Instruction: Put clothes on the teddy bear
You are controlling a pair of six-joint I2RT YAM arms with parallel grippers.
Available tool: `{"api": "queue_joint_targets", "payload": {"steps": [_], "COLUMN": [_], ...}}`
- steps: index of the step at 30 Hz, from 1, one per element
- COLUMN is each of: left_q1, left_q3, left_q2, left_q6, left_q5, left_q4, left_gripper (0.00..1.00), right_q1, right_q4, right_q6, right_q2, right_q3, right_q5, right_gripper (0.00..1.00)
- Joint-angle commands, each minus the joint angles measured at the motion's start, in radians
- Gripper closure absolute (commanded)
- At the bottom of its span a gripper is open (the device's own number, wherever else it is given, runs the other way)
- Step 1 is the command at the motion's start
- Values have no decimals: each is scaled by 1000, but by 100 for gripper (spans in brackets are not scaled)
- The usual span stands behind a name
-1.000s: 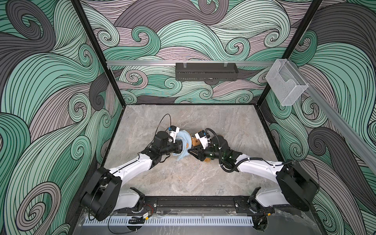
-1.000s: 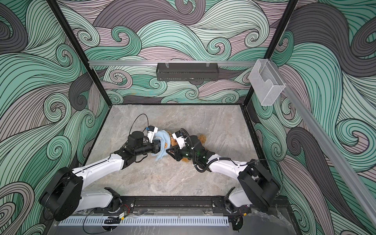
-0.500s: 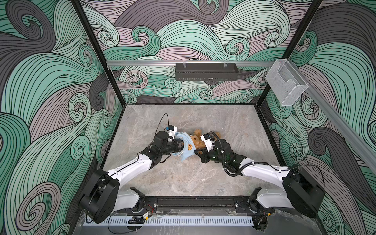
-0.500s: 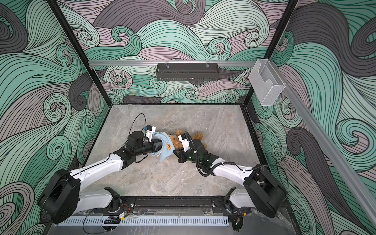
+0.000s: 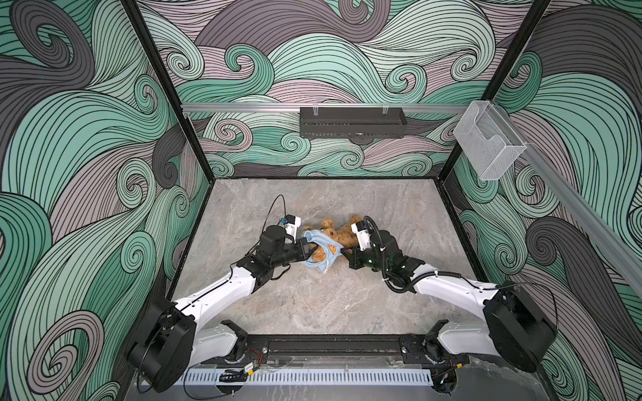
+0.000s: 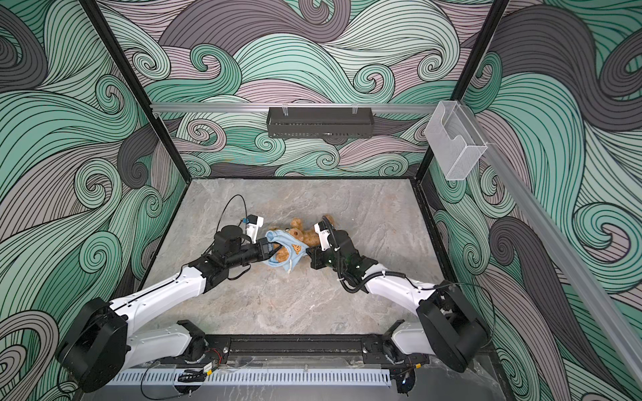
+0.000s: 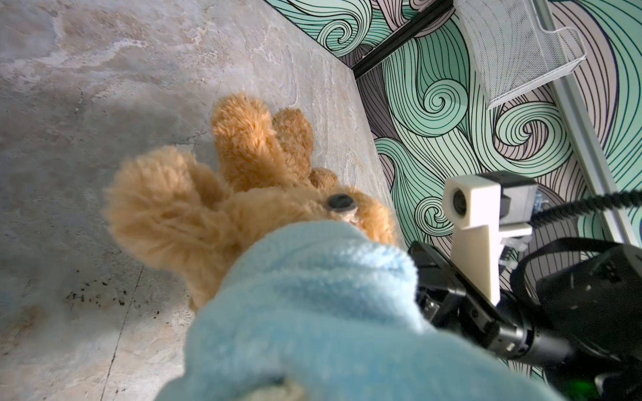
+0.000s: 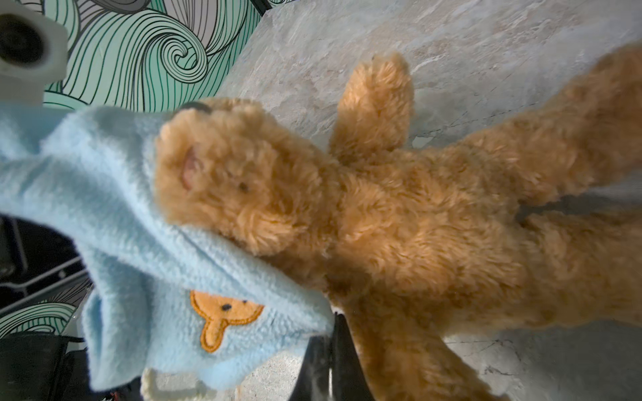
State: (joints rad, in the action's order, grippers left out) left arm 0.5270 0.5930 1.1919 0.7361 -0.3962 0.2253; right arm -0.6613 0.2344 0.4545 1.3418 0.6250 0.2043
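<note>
The left gripper [image 5: 307, 250] is clenched on the light blue shirt [image 5: 321, 243] just left of the table's [image 5: 312, 305] middle. In the left wrist view the fleece bunches over its fingers and hides them, so the exact bite cannot be made out there. The right gripper [image 5: 344, 252] sits just right of the table's middle. Its 2 black fingers [image 8: 328, 350] are pressed together on a corner of the shirt's hem. The shirt is stretched between the 2 grippers, and its orange bear-face patch [image 8: 222, 316] faces up near the right gripper.

The teddy bear [image 5: 342, 233] lies on the table near its middle, a little toward the back edge, with its face turned upward. The shirt's opening covers the crown of its head and reaches down to about the nose. The dark nose and 1 eye remain uncovered, and the body, arms and legs are bare fur. 1 arm points toward the table's back edge. Both legs stretch away from the shirt toward the table's right side, and they run partly under the right arm's wrist in both top views.
</note>
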Motion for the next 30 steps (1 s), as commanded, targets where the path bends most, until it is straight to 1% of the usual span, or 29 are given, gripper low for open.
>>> {"api": "queue_joint_targets", "payload": {"steps": [1, 2, 5, 6, 8, 10, 14, 16, 19, 21, 23, 24, 27, 30], "left_q1": [-11, -10, -10, -10, -11, -10, -10, -10, -10, -10, -10, -9, -8, -3], "left_q3": [24, 24, 20, 19, 13, 17, 34, 31, 25, 29, 38, 46, 68, 73], "left_q2": [-15, -15, -1, 11, 38, 73, 132, 155, 181, 194, 209, 219, 237, 250], "left_q6": [-111, -144, -241, -270, -330, -411, -559, -626, -711, -767, -840, -864, -927, -965], "left_q5": [-51, -53, -56, -59, -88, -112, -135, -144, -157, -175, -200, -211, -232, -236], "left_q4": [-36, -42, -37, -21, 34, 66, 97, 130, 178, 187, 183, 176, 141, 133], "left_gripper": [100, 100, 100, 100, 100, 100, 100, 100, 100, 100, 100, 100, 100, 100], "right_q1": [80, 85, 83, 83, 83, 84, 97, 113, 133, 149, 166, 170, 169, 164], "right_q4": [-96, -75, 93, 135, 140, 83, -77, -142, -225, -239, -252, -257, -247, -218], "right_q6": [10, 8, -36, -48, -83, -130, -212, -238, -256, -241, -183, -157, -74, 20], "right_q2": [31, 33, 46, 55, 64, 55, -1, -47, -113, -147, -148, -136, -72, -5], "right_q3": [-6, -7, -23, -21, 0, 23, 51, 57, 68, 76, 111, 132, 212, 258], "right_q5": [-114, -92, 113, 194, 285, 311, 279, 299, 320, 331, 334, 354, 462, 501], "right_gripper": [100, 100, 99, 97, 94, 90, 80, 73, 64, 59, 58, 58, 61, 66]}}
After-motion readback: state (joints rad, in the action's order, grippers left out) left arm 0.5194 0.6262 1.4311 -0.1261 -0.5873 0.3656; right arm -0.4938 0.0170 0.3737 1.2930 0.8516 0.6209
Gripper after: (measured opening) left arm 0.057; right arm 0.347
